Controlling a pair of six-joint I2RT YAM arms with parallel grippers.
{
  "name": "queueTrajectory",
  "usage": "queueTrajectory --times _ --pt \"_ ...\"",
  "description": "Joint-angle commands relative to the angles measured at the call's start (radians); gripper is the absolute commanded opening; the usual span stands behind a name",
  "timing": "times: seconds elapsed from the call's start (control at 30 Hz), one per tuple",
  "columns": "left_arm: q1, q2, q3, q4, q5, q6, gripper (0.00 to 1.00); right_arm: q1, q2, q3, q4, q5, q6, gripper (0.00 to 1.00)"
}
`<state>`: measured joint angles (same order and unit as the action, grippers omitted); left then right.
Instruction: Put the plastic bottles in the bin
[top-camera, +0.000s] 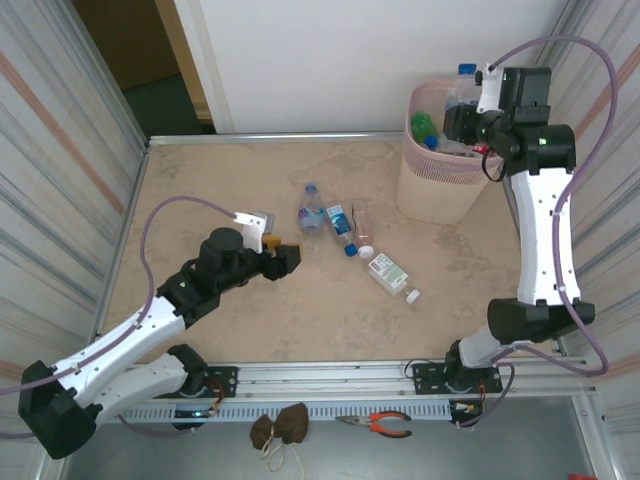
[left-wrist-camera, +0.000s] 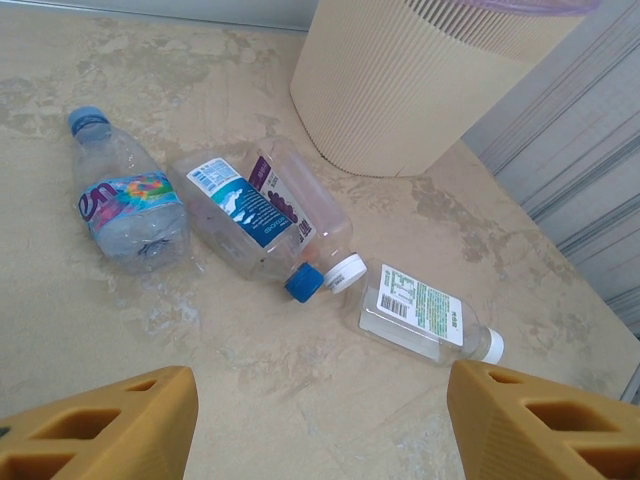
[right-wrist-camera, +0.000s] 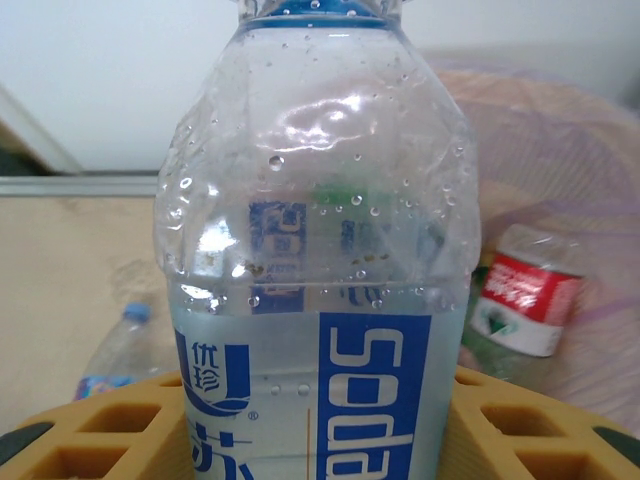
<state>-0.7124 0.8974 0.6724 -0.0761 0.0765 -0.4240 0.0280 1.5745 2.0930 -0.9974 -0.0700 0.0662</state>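
Beige tabletop (top-camera: 250, 330), white wall (top-camera: 350, 60) behind. Pink bin (top-camera: 430, 195) in the far right corner holds a red-label bottle (right-wrist-camera: 525, 300). Four loose bottles (top-camera: 341, 226) lie mid-tabletop. Right tool (top-camera: 463, 125) grasps a soda bottle (right-wrist-camera: 320, 300); left tool (left-wrist-camera: 320, 425) is released.

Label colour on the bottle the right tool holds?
Blue with white lettering, on the soda bottle; right wrist view shows it best.

The table's (top-camera: 200, 180) left half and near edge lie bare. Four bottles (top-camera: 341, 226) lie close together mid-table, with scant finger room between them. An open lane separates them from the bin (top-camera: 430, 195) at the far right corner. The right gripper (right-wrist-camera: 320, 430), clamping a soda bottle (right-wrist-camera: 320, 250), hangs over the bin's mouth.
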Motion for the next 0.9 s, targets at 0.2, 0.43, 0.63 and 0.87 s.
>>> queueTrajectory --times 0.2,0.43,0.63,0.87 --pt "0.020 -0.042 -0.046 0.017 0.000 -0.023 0.67 -0.088 0.234 0.215 -0.111 0.146 -0.064 0.50" --pt "0.021 -0.023 -0.062 0.040 0.032 -0.046 0.67 -0.120 0.350 0.269 -0.151 0.212 -0.076 0.49" --pt "0.021 0.025 -0.044 0.048 0.056 -0.031 0.67 -0.138 0.422 0.277 -0.158 0.254 -0.086 0.49" --pt "0.020 0.079 -0.045 0.094 0.091 -0.034 0.66 -0.150 0.519 0.277 -0.173 0.250 -0.082 0.49"
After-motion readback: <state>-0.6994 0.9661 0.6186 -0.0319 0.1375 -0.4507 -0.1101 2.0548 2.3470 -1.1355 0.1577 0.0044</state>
